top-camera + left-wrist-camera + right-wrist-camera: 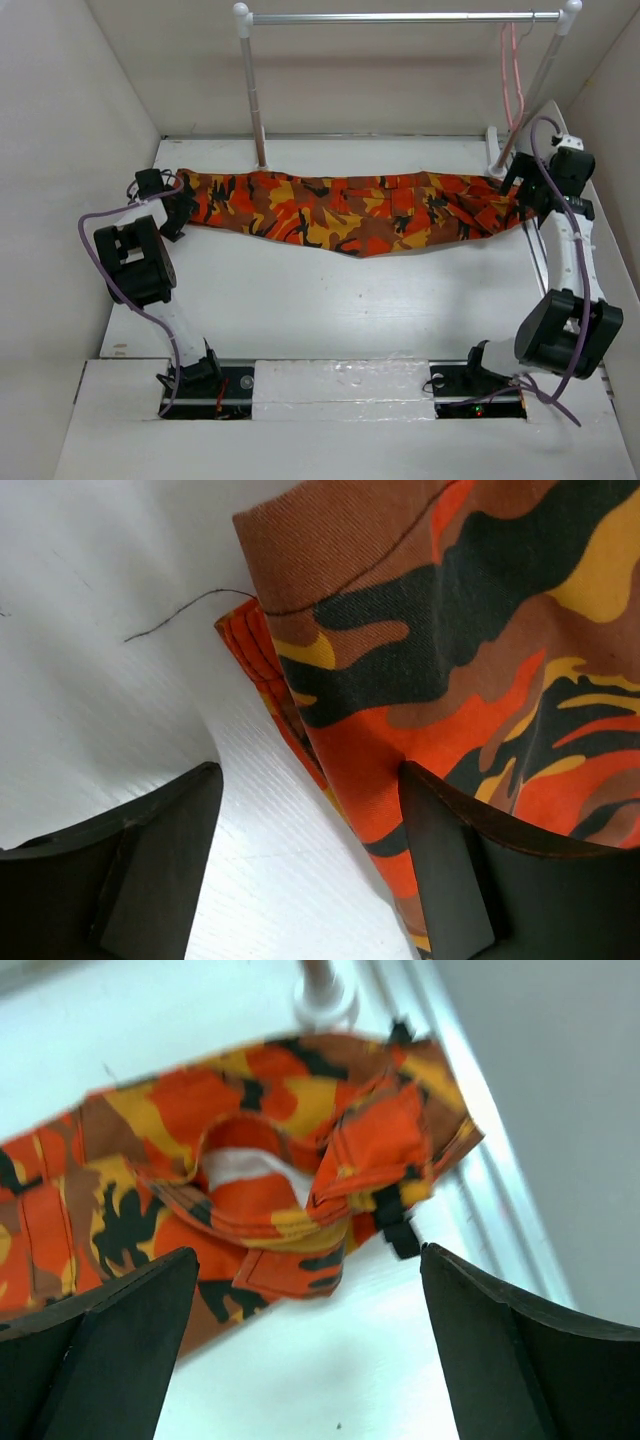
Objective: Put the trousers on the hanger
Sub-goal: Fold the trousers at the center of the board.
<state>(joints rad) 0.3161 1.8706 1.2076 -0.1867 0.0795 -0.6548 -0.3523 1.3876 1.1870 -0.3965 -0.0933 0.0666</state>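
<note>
The camouflage trousers [350, 215] lie flat across the far half of the table, leg ends to the left and waist to the right. My left gripper [182, 207] is open at the leg ends. In the left wrist view [310, 865] the hem [420, 640] lies against the right finger [450, 870], with bare table between the fingers. My right gripper [522, 188] is open just short of the waist end. In its view [305, 1350] the bunched waist [260, 1170] and black strap [395, 1225] lie ahead of the fingers. The pink hanger [512, 70] hangs on the rail at the far right.
A white-posted rail with a silver bar [400, 17] stands at the back; its left post [255, 100] rises just behind the trousers, its right post foot [325, 990] beside the waist. White walls close in the table [330, 300] on three sides.
</note>
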